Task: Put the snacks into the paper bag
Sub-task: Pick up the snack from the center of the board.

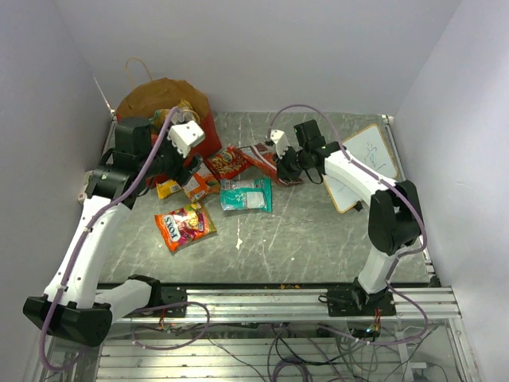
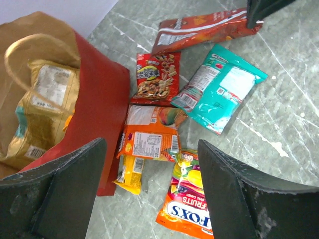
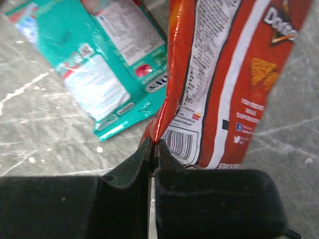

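The grey marbled table [image 1: 318, 239] carries everything. At its far left corner stands the red paper bag [image 2: 99, 94], its mouth open and its brown inside showing, a thin loop handle hanging over the opening. A white board [image 1: 367, 159] with an orange edge lies at the right side, well apart from the bag. The orange-red Doritos bag [image 3: 234, 74] lies near the middle of the far side. The right gripper [image 3: 152, 149] has its jaws pressed together on the seam at that bag's barcode end. A gold packet [image 2: 47, 104] is already inside the paper bag. The teal packet [image 2: 222, 87] lies flat just beside the Doritos bag, label side up. The Fox's packet [image 2: 187, 199], orange with fruit pictures, lies nearest the arms. A red packet [image 2: 158, 77] lies just beside the bag's red wall, with an orange packet [image 2: 149, 132] next to it and a small yellow packet [image 2: 131, 172] partly tucked under that one. The left gripper [image 2: 152, 144] hangs above these, jaws spread wide, holding nothing.
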`<state>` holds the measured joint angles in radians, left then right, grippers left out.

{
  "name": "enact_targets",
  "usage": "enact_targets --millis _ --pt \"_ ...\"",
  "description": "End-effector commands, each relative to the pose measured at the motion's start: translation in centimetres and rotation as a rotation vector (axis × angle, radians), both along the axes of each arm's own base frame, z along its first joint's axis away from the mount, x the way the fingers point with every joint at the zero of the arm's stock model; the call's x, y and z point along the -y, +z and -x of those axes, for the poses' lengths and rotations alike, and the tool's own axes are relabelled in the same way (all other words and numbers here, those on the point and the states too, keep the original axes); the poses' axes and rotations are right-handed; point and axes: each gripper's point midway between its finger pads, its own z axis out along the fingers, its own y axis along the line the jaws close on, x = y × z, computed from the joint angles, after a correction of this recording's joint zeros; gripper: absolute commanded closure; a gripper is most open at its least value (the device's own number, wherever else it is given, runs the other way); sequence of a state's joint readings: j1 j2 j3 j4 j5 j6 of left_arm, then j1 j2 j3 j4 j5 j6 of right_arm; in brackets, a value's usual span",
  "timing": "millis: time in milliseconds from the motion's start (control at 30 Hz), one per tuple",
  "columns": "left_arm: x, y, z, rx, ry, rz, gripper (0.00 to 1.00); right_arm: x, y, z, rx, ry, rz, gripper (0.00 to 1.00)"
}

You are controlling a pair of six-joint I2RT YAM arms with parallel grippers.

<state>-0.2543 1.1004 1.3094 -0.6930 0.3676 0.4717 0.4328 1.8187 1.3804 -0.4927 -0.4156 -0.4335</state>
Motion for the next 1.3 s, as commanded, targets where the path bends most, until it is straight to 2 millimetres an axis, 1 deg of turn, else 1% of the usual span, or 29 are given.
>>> enact_targets --millis 0,100,200,400,500,567,733,867,933,1033,1100,1267 --pt "2.4 -1.4 1.0 0.009 -0.162 -0.046 0.17 -1.6 5.2 1.3 0.036 0.077 -0.132 1.0" --pt "3.6 -2.3 1.6 0.015 -0.24 -0.085 0.17 -2.0 6.8 2.4 0.038 0.125 -0.173 1.0" --pt "4.9 -2.8 2.2 0.024 -0.311 -0.111 0.17 -2.4 8.4 3.7 0.038 0.171 -0.212 1.0" --pt "7.8 -3.0 3.3 0.043 -0.449 -0.152 0.17 -3.0 11.0 6.5 0.026 0.287 -0.285 1.0" --pt "9.1 -2.7 3.7 0.099 -0.523 -0.186 0.15 -3.2 11.6 7.8 0.01 0.337 -0.307 1.0" --pt "9.5 -2.7 3.7 0.127 -0.559 -0.211 0.14 -3.2 12.2 8.6 0.007 0.361 -0.328 1.0" --pt "10.8 -3.8 3.8 0.114 -0.613 -0.238 0.12 -3.5 13.6 10.5 0.005 0.409 -0.392 1.0" --pt "12.2 -6.1 4.8 0.057 -0.663 -0.23 0.11 -3.5 13.7 11.7 -0.01 0.427 -0.42 1.0" --pt "12.7 -7.0 4.9 0.047 -0.667 -0.235 0.08 -3.6 13.6 12.3 -0.021 0.442 -0.428 1.0" --pt "13.1 -7.5 4.3 0.069 -0.654 -0.253 0.06 -3.6 13.1 13.0 -0.041 0.463 -0.435 1.0" --pt "13.3 -7.4 3.9 0.082 -0.65 -0.256 0.05 -3.5 12.8 13.3 -0.055 0.473 -0.437 1.0" --pt "13.7 -8.0 4.0 0.069 -0.685 -0.268 0.06 -3.6 12.5 14.0 -0.068 0.49 -0.446 1.0"
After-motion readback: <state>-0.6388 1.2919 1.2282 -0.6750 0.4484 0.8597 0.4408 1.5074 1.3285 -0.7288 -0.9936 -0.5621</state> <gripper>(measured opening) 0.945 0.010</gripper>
